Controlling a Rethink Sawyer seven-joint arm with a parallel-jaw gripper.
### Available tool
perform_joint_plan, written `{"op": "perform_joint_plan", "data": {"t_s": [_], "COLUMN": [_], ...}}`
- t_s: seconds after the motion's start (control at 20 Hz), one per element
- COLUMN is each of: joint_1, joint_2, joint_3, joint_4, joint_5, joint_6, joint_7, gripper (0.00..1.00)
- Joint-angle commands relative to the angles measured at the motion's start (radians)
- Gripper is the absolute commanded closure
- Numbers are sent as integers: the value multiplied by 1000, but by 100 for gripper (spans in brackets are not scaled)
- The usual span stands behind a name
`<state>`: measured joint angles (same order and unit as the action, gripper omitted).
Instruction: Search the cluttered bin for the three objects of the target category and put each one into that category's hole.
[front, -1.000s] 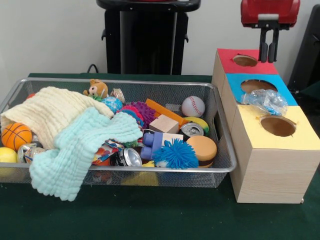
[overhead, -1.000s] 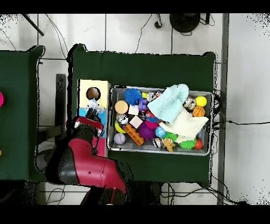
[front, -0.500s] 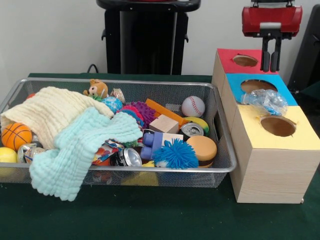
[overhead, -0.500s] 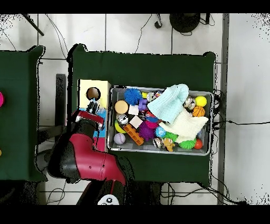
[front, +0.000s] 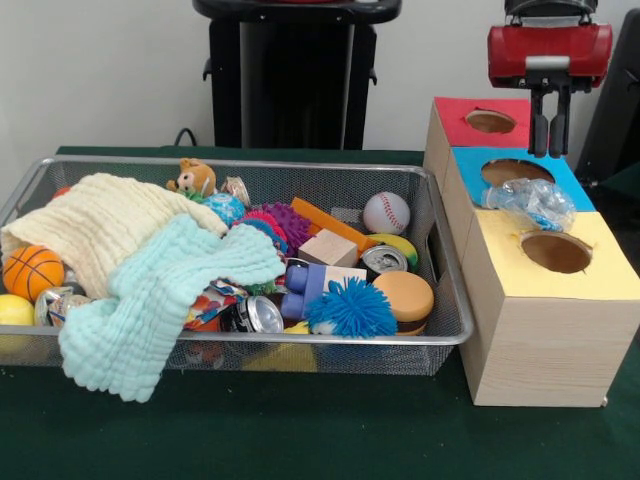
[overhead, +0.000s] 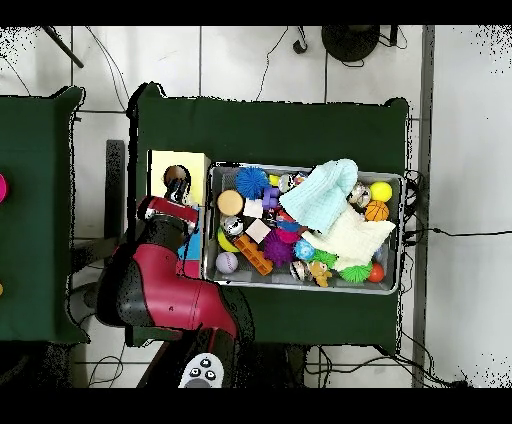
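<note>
Nearest me in the front view, the mint cloth (front: 150, 310) spills over the near rim of the wire bin (front: 300, 340), with a cream cloth (front: 100, 225) behind it at its 11 o'clock. Together they cover most of the bin's left half, so whatever lies under them is hidden. To the cloths' 3 o'clock the clutter is open to see: a blue spiky ball (front: 352, 308), two cans (front: 383, 260) and, farther back, a baseball (front: 386, 212). At the bin's 3 o'clock stand the three boxes, yellow box (front: 540, 290) nearest, then blue box (front: 470, 170), then red box (front: 450, 115). A crumpled clear plastic bag (front: 530, 203) rests on top, straddling the blue and yellow lids between their holes, inside neither. My gripper (front: 550, 150) hangs above the blue box's far edge, at the bag's 12 o'clock, its fingers closed and holding nothing. I judge the bag to be a target that has not gone into a hole, so the drop-off step is unfinished. Next I should come down on the bag, grip it and carry it squarely over the right hole; which hole that is, I cannot tell.
</note>
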<state>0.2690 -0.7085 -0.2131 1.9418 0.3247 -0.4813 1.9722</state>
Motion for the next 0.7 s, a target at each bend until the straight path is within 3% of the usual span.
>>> {"op": "perform_joint_plan", "data": {"t_s": [0.05,0.45,0.7], "joint_1": [-2,-5,-23], "joint_2": [49,74,141], "joint_3": [7,3,9], "joint_4": [-60,-68,-79], "joint_5": [-6,-1,-32], "joint_6": [-96,-92,-169], "joint_7": [144,131,151], "gripper": [100,100,100]}}
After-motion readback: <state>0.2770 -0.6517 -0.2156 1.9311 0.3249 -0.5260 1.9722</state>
